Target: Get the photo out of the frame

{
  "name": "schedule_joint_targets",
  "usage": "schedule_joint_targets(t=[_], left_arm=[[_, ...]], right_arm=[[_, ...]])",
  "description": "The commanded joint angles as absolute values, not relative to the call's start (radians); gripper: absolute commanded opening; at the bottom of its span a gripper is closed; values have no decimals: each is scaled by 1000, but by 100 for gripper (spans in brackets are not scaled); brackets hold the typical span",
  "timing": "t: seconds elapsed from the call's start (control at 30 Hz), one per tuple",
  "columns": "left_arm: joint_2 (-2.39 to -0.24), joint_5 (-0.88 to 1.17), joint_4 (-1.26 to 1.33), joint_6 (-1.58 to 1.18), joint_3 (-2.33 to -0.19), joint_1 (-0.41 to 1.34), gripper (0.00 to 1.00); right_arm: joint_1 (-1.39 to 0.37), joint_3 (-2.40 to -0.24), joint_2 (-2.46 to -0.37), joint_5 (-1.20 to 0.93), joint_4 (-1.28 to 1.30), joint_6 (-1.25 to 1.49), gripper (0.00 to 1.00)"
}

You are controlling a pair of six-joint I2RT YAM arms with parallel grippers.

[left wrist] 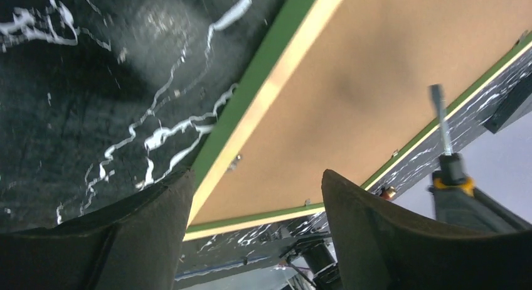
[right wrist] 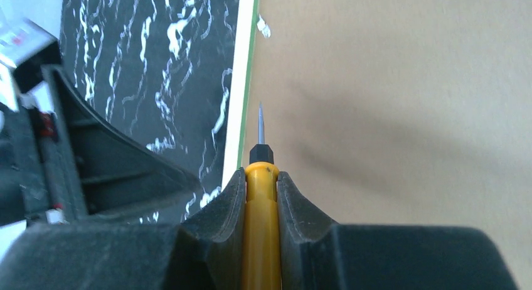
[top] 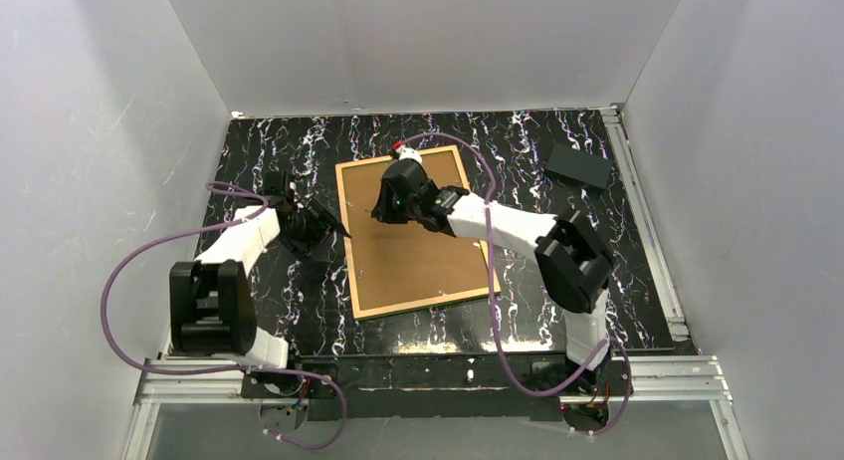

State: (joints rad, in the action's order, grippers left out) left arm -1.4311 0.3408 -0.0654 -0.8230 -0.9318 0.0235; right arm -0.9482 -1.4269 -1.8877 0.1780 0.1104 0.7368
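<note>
Fibreboard backing (top: 408, 256), green frame (left wrist: 261, 64), yellow-handled screwdriver (right wrist: 260, 202)

Plain white walls (top: 418, 42) on three sides; black white-veined marble tabletop (top: 249, 151); aluminium rails (top: 667, 375) along near edge.

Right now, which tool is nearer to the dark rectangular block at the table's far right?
Right. The right tool is over the brown fibreboard panel, left of the block; the left tool is at its left edge.
</note>
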Motion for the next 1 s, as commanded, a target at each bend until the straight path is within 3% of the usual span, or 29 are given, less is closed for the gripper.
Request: schedule_joint_targets(t=[0.0,0.07,0.23,0.47,0.63,0.97], left_arm=[[-1509,395,-67,-832,-953,-41,66],[-1540,401,-95,-817,-966,-46,60],[-1600,404,-125,-791,-970,-49,56],[-1712,445,-191,-735,-1040,-49,55],[-1743,432,-208,-721,-1047,-48,47],[-1775,393,-240,-712,-1053,-45,49]], right_arm=[[-909,-1628,-1994,116,164,702,1],[-889,-1697,-2054,70,166,695,1],[-883,-1860,-2177,20,218,638,1],[-882,-1956,-2262,7,257,595,1],[-882,-1959,-2277,7,255,589,1],[-881,-2004,-2333,-27,250,580,1]])
